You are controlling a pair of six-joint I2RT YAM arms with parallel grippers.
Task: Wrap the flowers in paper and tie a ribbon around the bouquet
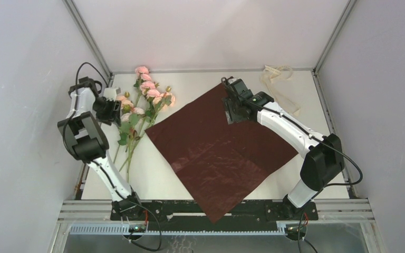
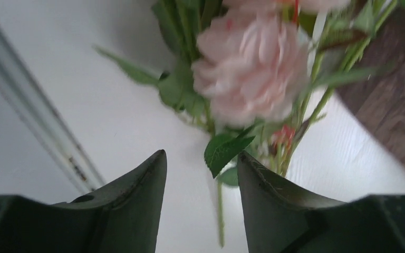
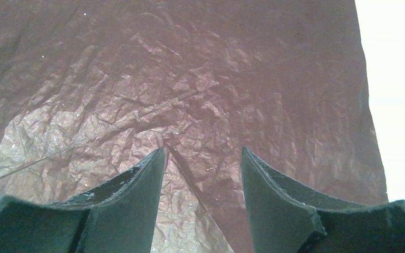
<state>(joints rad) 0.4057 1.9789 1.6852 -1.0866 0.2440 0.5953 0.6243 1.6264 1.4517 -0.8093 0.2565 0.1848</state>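
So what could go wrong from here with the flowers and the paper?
One corner of the paper overhangs the table edge, so a tug by the open right gripper might slide it off. The flowers lie loose beside the paper; the open left gripper may catch only some stems.

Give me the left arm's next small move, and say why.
Probably lower the left end effector, open now, and close it on the stalks of the flowers. They lie on the table beside the paper, not on it, so they likely need carrying onto the sheet before wrapping.
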